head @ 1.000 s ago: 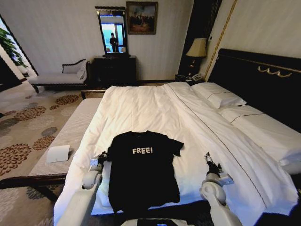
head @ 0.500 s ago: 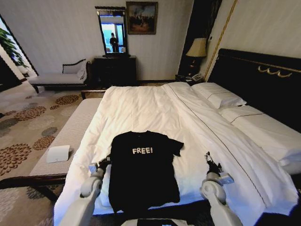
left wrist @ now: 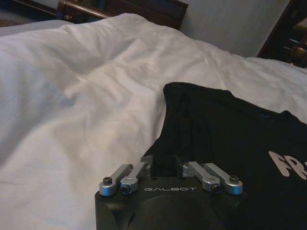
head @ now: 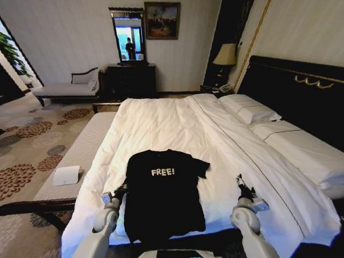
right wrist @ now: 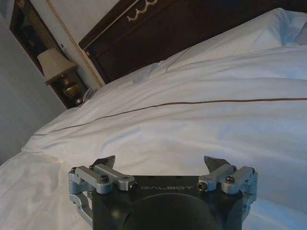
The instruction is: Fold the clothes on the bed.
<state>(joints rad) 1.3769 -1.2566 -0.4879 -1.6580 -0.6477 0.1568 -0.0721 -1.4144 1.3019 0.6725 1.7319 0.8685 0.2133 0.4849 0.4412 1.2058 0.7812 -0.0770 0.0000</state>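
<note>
The black T-shirt (head: 164, 193) lies flat on the white bed (head: 161, 126), chest side up with the white "FREE!" lettering showing, collar pointing toward 12 o'clock in the head view and hem close to the near edge of the mattress. It sits well short of the pillows (head: 250, 110), which lie toward 2 o'clock by the dark headboard (head: 301, 88).

The left gripper (head: 119, 190) is at the shirt's 9 o'clock edge, just below the sleeve. In the left wrist view the left gripper (left wrist: 163, 163) has its fingers drawn close together at the dark fabric's border; they are parting a little and not pinching the cloth, though the black fingertips merge with the black shirt.

The right gripper (head: 240, 181) hangs over bare white duvet at about 3 o'clock from the shirt, well apart from it. In the right wrist view the right gripper (right wrist: 160, 163) has its fingers spread wide with nothing between them.
</note>
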